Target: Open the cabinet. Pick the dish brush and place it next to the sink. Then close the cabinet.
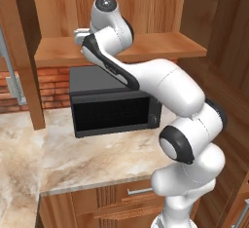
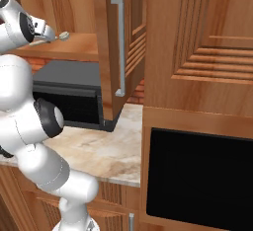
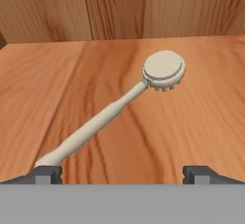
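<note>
Evidently the cabinet [image 2: 118, 52] stood open; the gripper [image 3: 122, 173] hung wide and empty, the dish brush [image 3: 115, 108] lying on the shelf [image 3: 201, 122], head toward one o'clock. Next, closing on its handle.

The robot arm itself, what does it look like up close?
The arm is made of smooth, rounded white shells joined by dark black bands and round caps at the joints. No loose cables show. Its gripper ends in two small dark grey, blocky finger tips.
</note>
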